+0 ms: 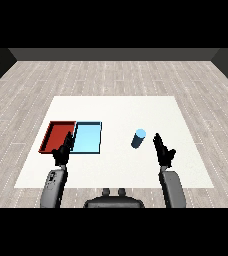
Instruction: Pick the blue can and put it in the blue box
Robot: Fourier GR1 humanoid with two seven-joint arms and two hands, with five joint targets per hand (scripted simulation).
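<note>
The white table (116,107) lies on a pale wood-plank floor (111,75), with a dark wall (111,54) behind it. 2 trays sit side by side on the table's left part, their inner edges touching: the red tray (53,134) on the outside and the light blue tray (90,131) next to it, toward the table's middle.

The blue can (138,139) stands on the table to the right of the trays, well apart from the light blue tray. It appears tilted, its lighter top face turned up and to the right. Nothing holds it.

The right hand (163,149) is just beside the can, on its right, with a narrow strip of table showing between them. Its fingers point up and away from the robot, fairly straight and held close together, with the thumb set off to the right side. It does not curl round anything.

The left hand (64,149) sits over the near edge of the trays, about where the red tray meets the light blue tray. Its fingers are relaxed and point forward, with nothing between them. The 2 grey forearms come in from the bottom edge of the view, each below its hand.
</note>
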